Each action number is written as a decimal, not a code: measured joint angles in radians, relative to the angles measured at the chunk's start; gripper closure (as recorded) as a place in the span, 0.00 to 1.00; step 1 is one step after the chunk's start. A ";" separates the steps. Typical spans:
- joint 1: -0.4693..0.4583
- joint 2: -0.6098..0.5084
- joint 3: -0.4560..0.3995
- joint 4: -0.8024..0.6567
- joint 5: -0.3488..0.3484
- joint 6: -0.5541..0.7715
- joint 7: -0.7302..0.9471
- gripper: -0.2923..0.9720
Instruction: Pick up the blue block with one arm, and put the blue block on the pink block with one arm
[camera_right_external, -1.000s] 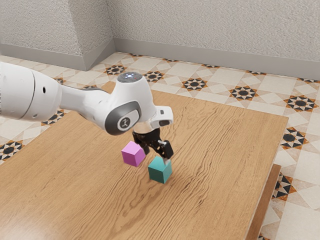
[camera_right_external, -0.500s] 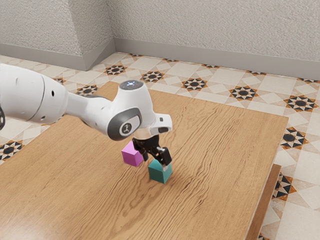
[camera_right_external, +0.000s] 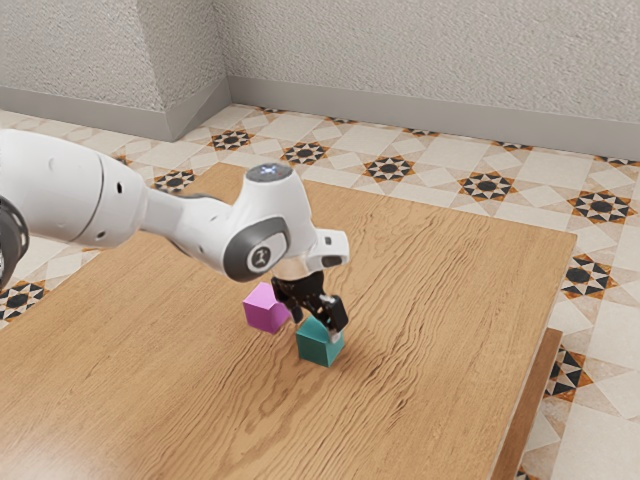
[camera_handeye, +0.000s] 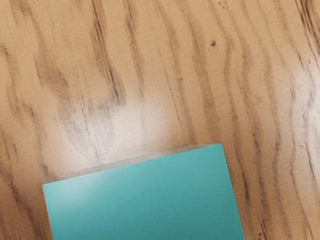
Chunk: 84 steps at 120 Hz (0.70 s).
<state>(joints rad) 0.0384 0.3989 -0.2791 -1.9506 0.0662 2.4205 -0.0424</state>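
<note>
- Exterior view: my arm (camera_right_external: 150, 215) enters from 9 o'clock and reaches across the table (camera_right_external: 440, 300) toward its middle.
- Exterior view: my gripper (camera_right_external: 318, 312) points down and sits low, right at the upper part of the blue block (camera_right_external: 320, 348).
- Exterior view: the black fingers (camera_right_external: 335, 313) stand spread. One shows at the block's 1 o'clock edge and the other toward its 11 o'clock side. I see no squeeze on the block from both sides.
- Exterior view: the blue block, teal in tone, rests flat on the wood directly below my gripper, near the table's centre.
- Exterior view: the pink block (camera_right_external: 262, 310) lies on the table at 10 o'clock from the blue block. It is just beside the blue block, and a narrow strip of wood shows between the two.
- Exterior view: the pink block is partly covered by my gripper, with its top face and one side visible.
- Exterior view: a patterned tile floor (camera_right_external: 480, 185) surrounds the table from 9 to 3 o'clock, and a grey wall (camera_right_external: 400, 50) stands at 12 o'clock.
- Wrist view: the blue block (camera_handeye: 145, 200) appears large and close, just under my hand, with its flat top face toward the camera.
- Wrist view: the block's face sits slightly turned against the wood grain of the table (camera_handeye: 150, 75), which runs beyond it on all visible sides.
</note>
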 joint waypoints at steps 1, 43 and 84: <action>0.000 0.001 0.000 0.000 0.000 0.000 0.000 0.23; 0.000 0.039 0.002 0.016 -0.018 0.006 0.004 0.24; 0.000 0.072 0.009 0.040 -0.021 0.006 0.005 0.25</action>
<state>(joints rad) 0.0382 0.4710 -0.2699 -1.9105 0.0448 2.4264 -0.0370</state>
